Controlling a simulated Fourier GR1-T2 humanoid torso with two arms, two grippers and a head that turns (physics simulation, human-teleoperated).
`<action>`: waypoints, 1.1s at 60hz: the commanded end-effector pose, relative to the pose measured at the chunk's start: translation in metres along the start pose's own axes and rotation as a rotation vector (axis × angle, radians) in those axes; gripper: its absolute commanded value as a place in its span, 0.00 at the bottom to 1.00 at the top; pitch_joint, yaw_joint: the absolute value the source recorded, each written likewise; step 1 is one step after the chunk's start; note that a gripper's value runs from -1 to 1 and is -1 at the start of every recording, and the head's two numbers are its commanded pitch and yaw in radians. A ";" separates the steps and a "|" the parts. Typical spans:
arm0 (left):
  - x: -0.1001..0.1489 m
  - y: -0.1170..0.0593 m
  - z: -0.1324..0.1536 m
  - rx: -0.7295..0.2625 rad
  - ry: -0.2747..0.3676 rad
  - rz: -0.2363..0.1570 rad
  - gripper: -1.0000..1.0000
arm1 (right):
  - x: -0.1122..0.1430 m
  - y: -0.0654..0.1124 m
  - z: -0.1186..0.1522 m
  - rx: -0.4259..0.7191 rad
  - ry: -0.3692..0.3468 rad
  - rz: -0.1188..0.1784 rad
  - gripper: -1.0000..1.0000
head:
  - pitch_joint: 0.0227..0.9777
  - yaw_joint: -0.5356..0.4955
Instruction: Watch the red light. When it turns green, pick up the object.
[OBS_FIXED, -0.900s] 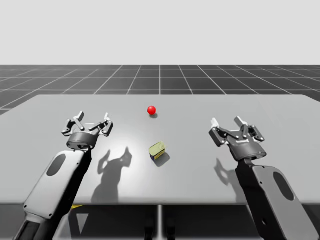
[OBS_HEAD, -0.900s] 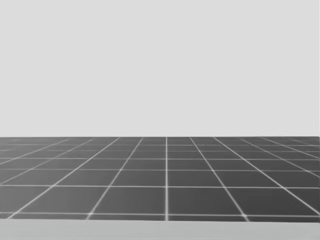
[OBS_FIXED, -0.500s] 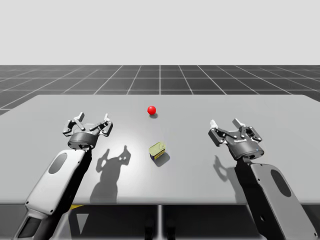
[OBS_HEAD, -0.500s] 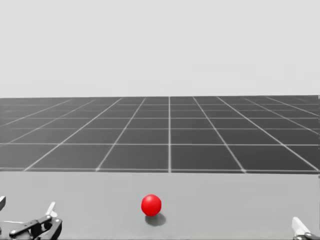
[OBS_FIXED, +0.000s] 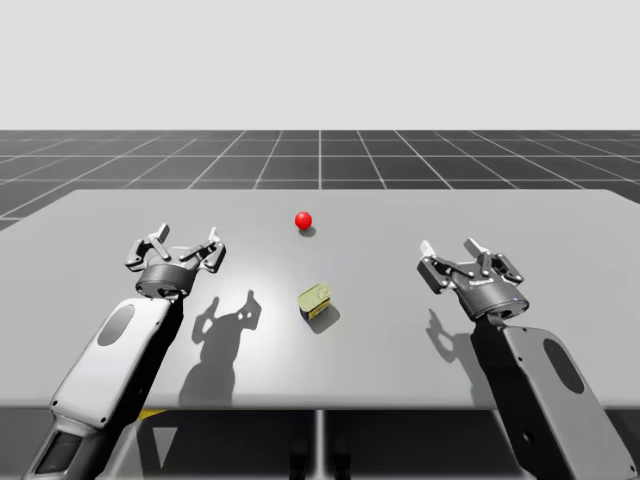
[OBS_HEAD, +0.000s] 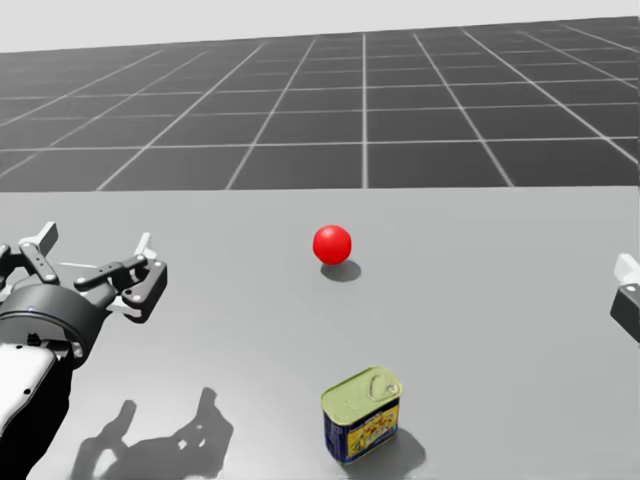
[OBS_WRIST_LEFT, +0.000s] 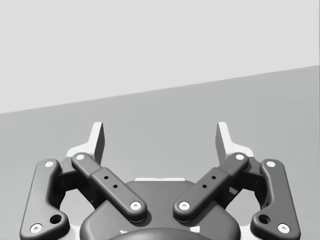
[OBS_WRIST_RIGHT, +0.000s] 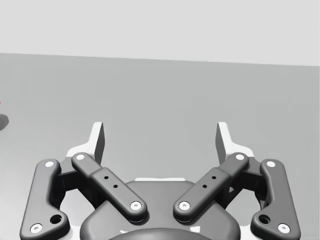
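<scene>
Left gripper (OBS_FIXED: 180, 243): I read its fingers as spread wide with nothing between them; it hangs over bare table.
Right gripper (OBS_FIXED: 462, 250): also spread wide and holding nothing, well apart from the left one.
Blue-and-yellow rectangular can (OBS_HEAD: 362, 412): stands on the table between my two arms, untouched. In the high view it is at about 4 o'clock from the left gripper and 8 o'clock from the right gripper.
Light (OBS_FIXED: 303, 220): a red ball on the table, at about 12 o'clock from the can and apart from it.
Table (OBS_FIXED: 560, 230): plain grey.
</scene>
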 end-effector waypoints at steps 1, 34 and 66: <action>0.000 0.000 0.000 -0.002 0.000 -0.001 0.00 | 0.000 0.001 0.001 0.005 -0.001 -0.002 0.00 | 0.57 0.61; 0.000 -0.001 0.000 -0.004 -0.001 0.000 0.00 | 0.000 0.001 0.001 0.002 -0.007 0.001 0.00 | 0.57 0.61; 0.000 -0.002 0.000 -0.009 0.000 -0.001 0.00 | 0.000 0.002 0.001 0.006 -0.001 0.005 0.00 | 0.58 0.61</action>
